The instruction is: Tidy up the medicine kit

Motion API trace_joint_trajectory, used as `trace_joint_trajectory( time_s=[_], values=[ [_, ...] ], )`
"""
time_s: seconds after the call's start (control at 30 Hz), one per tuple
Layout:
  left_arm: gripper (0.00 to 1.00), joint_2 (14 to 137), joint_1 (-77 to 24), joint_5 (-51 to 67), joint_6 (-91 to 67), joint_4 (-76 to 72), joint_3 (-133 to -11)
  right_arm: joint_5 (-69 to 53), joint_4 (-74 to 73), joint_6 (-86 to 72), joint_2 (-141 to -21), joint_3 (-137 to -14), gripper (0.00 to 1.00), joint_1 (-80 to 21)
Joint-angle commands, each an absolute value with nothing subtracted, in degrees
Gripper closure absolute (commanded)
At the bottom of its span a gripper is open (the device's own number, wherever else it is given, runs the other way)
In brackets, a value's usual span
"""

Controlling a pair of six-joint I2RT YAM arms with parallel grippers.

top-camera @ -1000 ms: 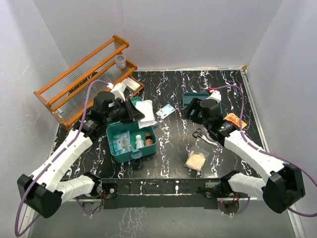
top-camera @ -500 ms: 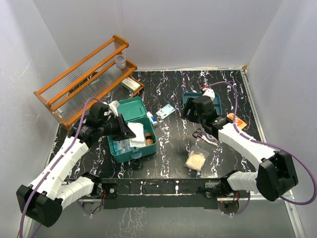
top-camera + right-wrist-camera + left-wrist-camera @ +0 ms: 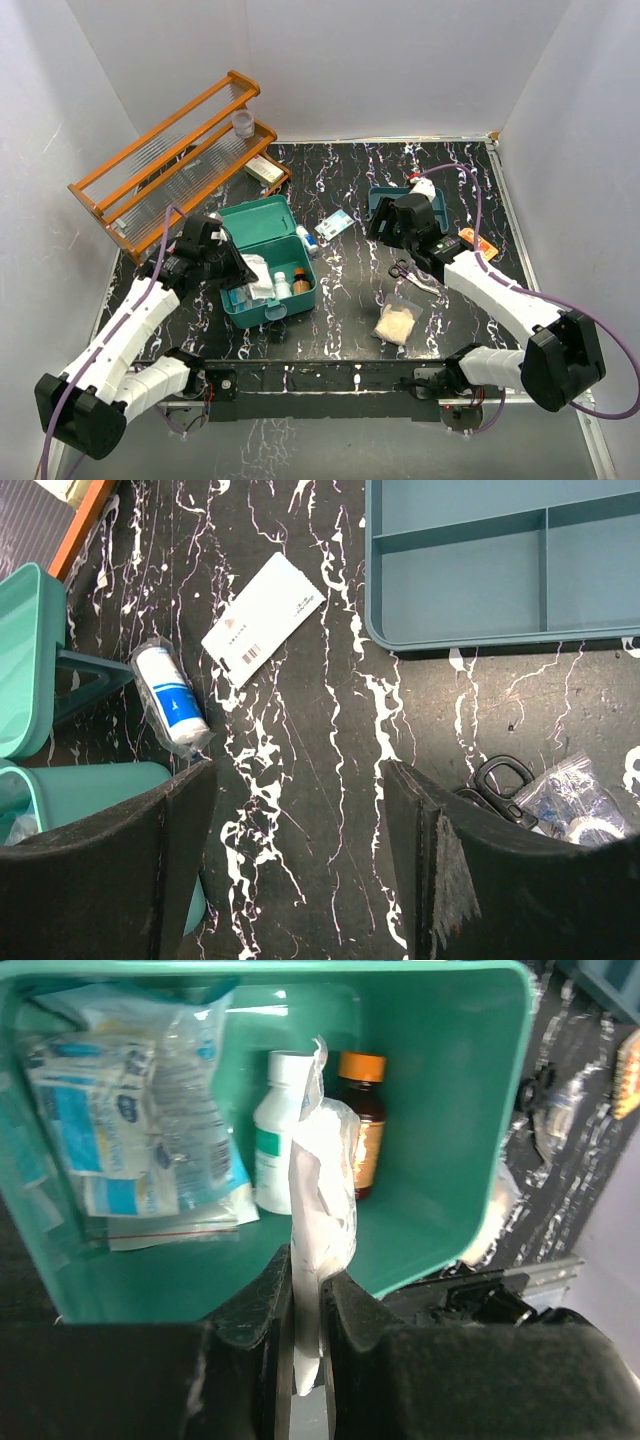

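Open teal medicine kit point(image 3: 255, 222) sits at the 9 o'clock side of the desk point(image 3: 350, 175), already holding sachets point(image 3: 130, 1130), a white bottle point(image 3: 275, 1135) and an amber bottle point(image 3: 365, 1125). The left gripper point(image 3: 305, 1290) pinches a white packet point(image 3: 325, 1170) over it, not yet released. The right gripper point(image 3: 300, 780), jaws apart and empty, hovers at 2 o'clock. A bandage roll point(image 3: 172, 702), card point(image 3: 264, 617), scissors point(image 3: 497, 778) and bag point(image 3: 398, 322) lie outside the kit. The card's print is too small to read.

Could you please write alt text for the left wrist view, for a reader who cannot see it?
The left pincer grips a white packet over the open medicine kit. Inside lie a white bottle, a brown bottle with an orange cap, and bagged blue-and-white sachets.
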State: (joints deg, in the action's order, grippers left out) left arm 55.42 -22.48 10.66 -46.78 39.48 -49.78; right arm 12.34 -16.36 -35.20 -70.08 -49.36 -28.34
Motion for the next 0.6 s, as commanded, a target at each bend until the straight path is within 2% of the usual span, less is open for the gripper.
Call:
trace_joint_trajectory(
  time_s=[0.0,0.3,0.5,0.57],
  values=[
    [0.93,57.18,-22.14,4.64,-47.24,44.76,-50.1,11.17,-14.08,-33.49,-68.26,-49.31,0.34,-28.03],
    [0.9,60.99,-22.06,6.83,-45.06,40.23,-47.34,11.48,-14.95,-33.57,-69.28,-49.66,0.34,-28.03],
    [0.88,64.94,-21.98,3.35,-43.07,40.3,-48.57,11.95,-15.37,-33.66,-69.36,-49.42,0.34,-28.03],
    [0.85,65.59,-21.98,1.66,-42.76,40.6,-49.02,12.03,-15.38,-33.66,-69.47,-49.4,0.34,-28.01]
  ],
)
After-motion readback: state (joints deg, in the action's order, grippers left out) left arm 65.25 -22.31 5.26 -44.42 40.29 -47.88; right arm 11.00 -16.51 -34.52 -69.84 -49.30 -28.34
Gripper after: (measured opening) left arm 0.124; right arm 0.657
